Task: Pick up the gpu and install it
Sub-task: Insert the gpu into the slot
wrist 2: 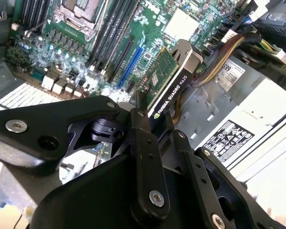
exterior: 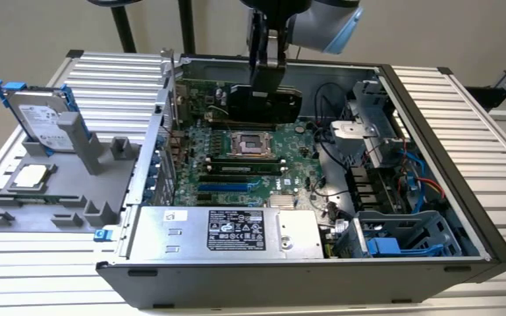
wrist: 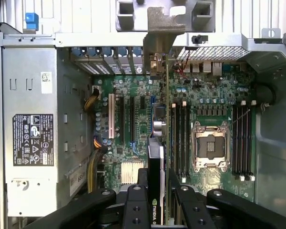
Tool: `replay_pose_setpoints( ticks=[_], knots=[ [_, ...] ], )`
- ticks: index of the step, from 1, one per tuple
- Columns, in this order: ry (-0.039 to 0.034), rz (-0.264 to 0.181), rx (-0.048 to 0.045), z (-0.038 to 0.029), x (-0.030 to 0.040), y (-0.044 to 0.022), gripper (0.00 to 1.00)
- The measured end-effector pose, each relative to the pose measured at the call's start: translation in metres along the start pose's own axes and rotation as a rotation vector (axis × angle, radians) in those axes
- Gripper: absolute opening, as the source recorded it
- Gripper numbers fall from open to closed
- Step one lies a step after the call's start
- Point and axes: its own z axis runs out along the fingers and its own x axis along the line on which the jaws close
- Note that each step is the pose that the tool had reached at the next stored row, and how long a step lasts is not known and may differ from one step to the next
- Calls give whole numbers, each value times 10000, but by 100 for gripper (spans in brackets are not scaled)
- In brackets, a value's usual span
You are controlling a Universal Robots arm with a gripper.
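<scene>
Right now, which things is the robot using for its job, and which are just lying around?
In the job: gpu, clamped in the gripper; motherboard under it; open computer case.

Just lying about: silver hard drive in its blue frame; grey stand holding it; square silver chip on that stand.

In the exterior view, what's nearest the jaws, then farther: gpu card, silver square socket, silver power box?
1. Thin black-and-green gpu card, held in the jaws.
2. Silver square socket, on the green motherboard.
3. Silver metal power box, nearest the camera.
</scene>
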Motion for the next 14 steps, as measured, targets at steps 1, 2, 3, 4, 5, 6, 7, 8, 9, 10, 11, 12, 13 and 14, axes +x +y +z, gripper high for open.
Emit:
replay_pose_setpoints(
  ticks=[1,2,3,4,5,6,7,8,9,10,11,12,13,14],
  knots=[
    [-1,-2,0,0,0,0,0],
    [0,-3,0,0,0,0,0],
    [0,-3,0,0,0,0,0],
    [0,-3,0,0,0,0,0],
    [-1,-3,0,0,0,0,0],
    [0,-3,1,0,0,0,0],
    [0,-3,0,0,0,0,0],
    [-1,-3,0,0,0,0,0],
    [-1,-6,1,1,0,-4,0],
    [-1,-6,1,1,0,-10,0],
    [-1,-4,1,2,-1,-18,0],
    [0,-4,0,3,-1,-27,0],
    [-1,-6,1,4,-1,-36,0],
    [0,-11,0,6,-1,-47,0]
  ],
)
